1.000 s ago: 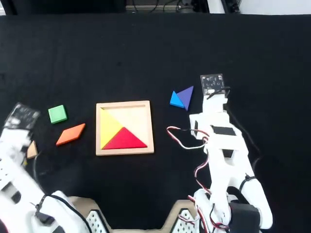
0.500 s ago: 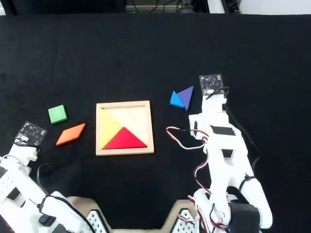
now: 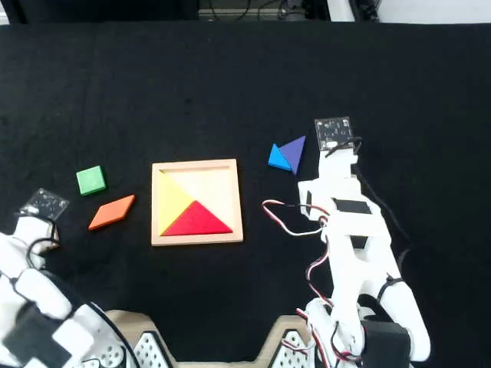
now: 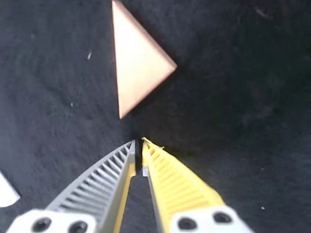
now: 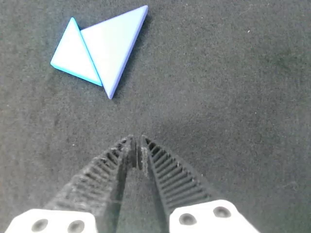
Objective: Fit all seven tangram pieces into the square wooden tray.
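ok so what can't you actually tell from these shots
Tan triangle: where it lies relative to the tray; in the high view the left arm covers that stretch of table.
White shape, left wrist view: cut off by the picture's edge, unidentifiable.
Blue triangle and purple triangle: edges meet, but any overlap is too fine to tell.

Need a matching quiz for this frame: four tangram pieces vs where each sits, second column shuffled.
1 red triangle
2 green square
3 blue triangle
4 tan triangle

A touching the purple triangle
B in the tray
C just ahead of the shut left claw
D near the orange parallelogram

Pairs: 1-B, 2-D, 3-A, 4-C
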Robot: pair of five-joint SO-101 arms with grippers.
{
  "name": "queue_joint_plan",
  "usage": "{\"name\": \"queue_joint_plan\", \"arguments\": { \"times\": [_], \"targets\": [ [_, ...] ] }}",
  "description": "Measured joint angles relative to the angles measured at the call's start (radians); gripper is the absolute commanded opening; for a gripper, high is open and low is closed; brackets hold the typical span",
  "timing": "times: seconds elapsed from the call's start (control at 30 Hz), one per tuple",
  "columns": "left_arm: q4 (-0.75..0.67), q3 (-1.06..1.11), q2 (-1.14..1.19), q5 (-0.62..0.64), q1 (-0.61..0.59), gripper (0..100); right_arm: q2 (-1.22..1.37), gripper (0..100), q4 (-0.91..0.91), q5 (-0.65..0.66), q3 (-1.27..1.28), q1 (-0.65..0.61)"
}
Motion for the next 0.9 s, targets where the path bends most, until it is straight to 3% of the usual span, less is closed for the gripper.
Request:
{"name": "queue_joint_plan", "arguments": {
  "times": [0.5,0.63,0.8,0.9],
  "targets": [
    [-0.058,-0.173,0.207,0.114,0.170,3,0.000,3.5,0.000,0.000,0.000,0.000],
    [0.052,-0.181,0.161,0.097,0.184,3,0.000,3.5,0.000,0.000,0.000,0.000],
    [0.230,-0.133,0.012,-0.049,0.192,3,0.000,3.5,0.000,0.005,0.000,0.000],
    [0.250,-0.069,-0.075,-0.074,0.161,3,0.000,3.5,0.000,0.005,0.000,0.000]
  ]
}}
